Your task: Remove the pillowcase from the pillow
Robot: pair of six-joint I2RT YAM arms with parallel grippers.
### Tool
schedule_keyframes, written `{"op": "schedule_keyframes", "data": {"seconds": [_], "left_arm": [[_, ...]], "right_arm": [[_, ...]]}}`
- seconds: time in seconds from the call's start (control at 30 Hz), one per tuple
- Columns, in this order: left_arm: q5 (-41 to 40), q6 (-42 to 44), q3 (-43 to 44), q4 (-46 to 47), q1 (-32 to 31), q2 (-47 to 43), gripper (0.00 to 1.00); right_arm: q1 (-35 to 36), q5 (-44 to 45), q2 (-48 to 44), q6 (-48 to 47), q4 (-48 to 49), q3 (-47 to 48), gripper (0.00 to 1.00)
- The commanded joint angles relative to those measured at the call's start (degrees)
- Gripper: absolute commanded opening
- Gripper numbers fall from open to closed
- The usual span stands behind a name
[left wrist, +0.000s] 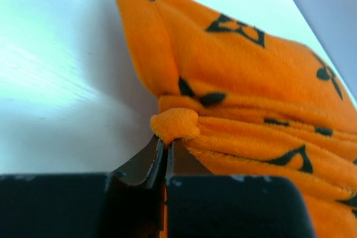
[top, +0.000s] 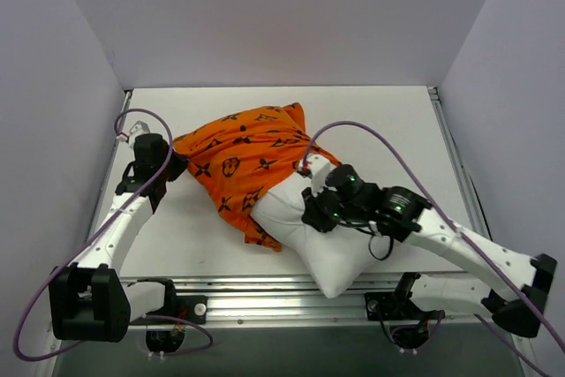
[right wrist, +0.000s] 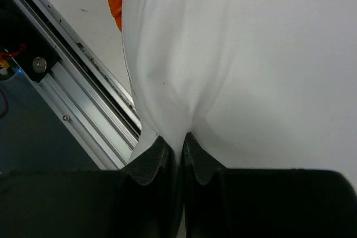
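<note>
The orange pillowcase (top: 243, 156) with black motifs lies in the middle of the table and still covers the far end of the white pillow (top: 331, 249), whose near end sticks out toward the front edge. My left gripper (top: 173, 165) is shut on the pillowcase's left corner; in the left wrist view a bunched orange nub (left wrist: 174, 125) sticks out past the fingertips. My right gripper (top: 318, 215) is shut on a pinch of the pillow's white fabric (right wrist: 178, 98), which puckers into the jaws.
The aluminium rail (top: 265, 293) runs along the table's front edge, just under the pillow's near corner; it shows in the right wrist view (right wrist: 72, 82) too. Grey walls enclose the white table (top: 371, 121) on the left, back and right.
</note>
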Motion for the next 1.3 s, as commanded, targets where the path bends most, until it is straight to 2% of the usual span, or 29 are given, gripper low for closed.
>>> {"op": "schedule_keyframes", "data": {"seconds": [0.0, 0.1, 0.13, 0.17, 0.23, 0.27, 0.33, 0.37, 0.4, 0.47, 0.5, 0.57, 0.6, 0.67, 0.7, 0.73, 0.83, 0.93, 1.07, 1.2, 1.23, 1.27], "left_arm": [[-7.7, 7.8, 2.1, -6.9, 3.8, -6.9, 0.03], [-5.2, 13.9, 6.6, -13.5, 4.3, -9.4, 0.28], [-3.9, 17.6, 8.1, -14.8, 4.3, -9.6, 0.39], [0.1, 19.6, 11.6, -17.1, 4.2, -9.1, 0.56], [4.6, 24.7, 15.8, -19.5, 4.0, -8.1, 0.65], [6.8, 26.0, 17.7, -21.3, 3.3, -7.0, 0.76], [11.6, 29.2, 23.4, -22.8, 1.8, -5.7, 0.83], [12.3, 30.2, 25.4, -23.6, -1.2, -3.8, 0.86], [12.6, 31.3, 29.8, -24.0, -3.3, -2.6, 0.92], [12.6, 35.6, 34.4, -25.1, -8.5, 2.4, 0.95], [12.0, 37.1, 39.0, -25.6, -13.5, 4.6, 0.95], [10.8, 41.3, 43.9, -27.9, -18.1, 11.6, 0.96], [9.7, 42.9, 46.5, -28.8, -22.7, 13.9, 0.95], [6.1, 47.2, 53.7, -31.1, -26.0, 21.1, 0.95], [5.8, 48.5, 56.0, -31.7, -28.2, 23.4, 0.95], [6.4, 48.5, 60.5, -33.2, -28.9, 25.6, 0.95], [8.4, 50.5, 66.9, -36.3, -30.2, 33.6, 0.95], [8.9, 50.6, 72.4, -38.2, -30.4, 38.5, 0.95], [8.9, 50.6, 74.2, -39.8, -30.4, 40.5, 0.95], [9.6, 51.2, 74.2, -40.6, -30.4, 41.4, 0.95], [9.8, 51.3, 74.4, -41.4, -30.4, 41.7, 0.94], [10.2, 51.4, 74.6, -41.8, -30.4, 42.3, 0.95]], "right_arm": [[-0.3, -10.1, 8.3, -0.2, 13.4, -2.1, 0.00], [-0.4, -13.0, 16.4, -2.7, 16.2, 0.2, 0.02], [-0.5, -14.3, 18.4, -3.5, 15.5, 1.7, 0.10], [-0.5, -15.1, 21.1, -4.2, 14.1, 3.3, 0.31], [-0.5, -15.9, 22.0, -5.2, 13.4, 7.1, 0.48], [-0.6, -15.2, 21.6, -5.1, 12.8, 8.3, 0.62], [-1.1, -13.6, 20.7, -4.6, 11.4, 11.4, 0.72], [-1.9, -12.3, 19.6, -4.2, 9.5, 12.6, 0.78], [-2.5, -9.9, 19.0, -3.6, 8.6, 13.9, 0.79], [-4.6, -7.8, 16.5, -2.5, 6.8, 14.3, 0.82], [-8.1, -7.2, 15.6, -1.9, 6.4, 14.1, 0.83], [-12.9, -7.7, 12.6, -0.5, 6.1, 12.7, 0.85], [-18.3, -8.6, 11.7, -0.3, 6.1, 12.1, 0.87], [-23.5, -10.0, 10.1, -0.3, 5.8, 10.3, 0.91], [-28.4, -13.0, 10.2, -0.4, 6.1, 10.0, 0.93], [-30.5, -15.2, 10.3, -0.7, 6.7, 9.3, 0.94], [-36.2, -22.9, 12.9, 0.4, 10.5, 7.0, 0.96], [-37.0, -27.0, 17.5, 2.7, 12.5, 6.8, 0.96], [-35.2, -33.2, 21.7, 5.5, 20.9, 3.7, 1.00], [-31.0, -32.1, 27.0, 2.3, 20.8, 3.3, 1.00], [-30.2, -32.1, 28.0, 1.1, 20.9, 3.0, 0.94], [-29.7, -32.1, 29.6, 0.5, 20.9, 2.8, 0.82]]}}
